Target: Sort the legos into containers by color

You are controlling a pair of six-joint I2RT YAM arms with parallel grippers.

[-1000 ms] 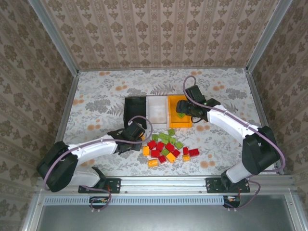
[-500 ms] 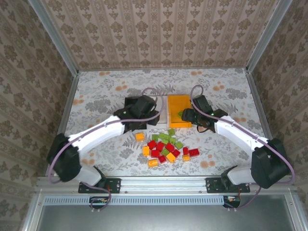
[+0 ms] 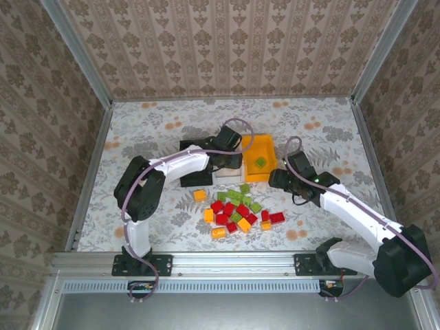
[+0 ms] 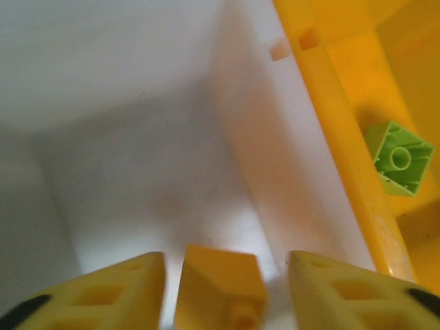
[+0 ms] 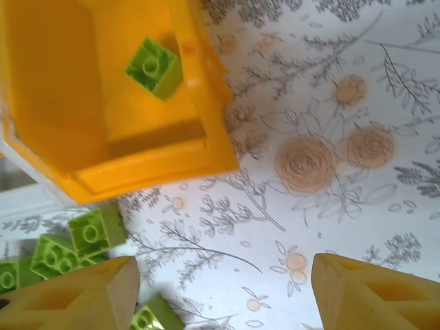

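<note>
Inside the white plastic bin (image 4: 124, 158) a small orange plastic block (image 4: 220, 292) lies loose between the parted left gripper (image 4: 225, 271), so this drop looks done, and next the empty, parted right gripper (image 5: 220, 289) needs a light green plastic block (image 5: 96, 230).

The left arm (image 3: 175, 163) arches across the black bin (image 3: 191, 146) and the left gripper (image 4: 225, 258), fingers apart, is over the white bin (image 4: 103, 62), so both are blocked from above, while the orange bin (image 3: 256, 177) just beside them lies uncovered. The pile of legos (image 3: 237, 210) crowds the table (image 3: 137, 130) in front of the bins, between the two arms. Bare table lies open right of the orange bin, under the right gripper's (image 5: 223, 268) spread fingers, and across the far left
</note>
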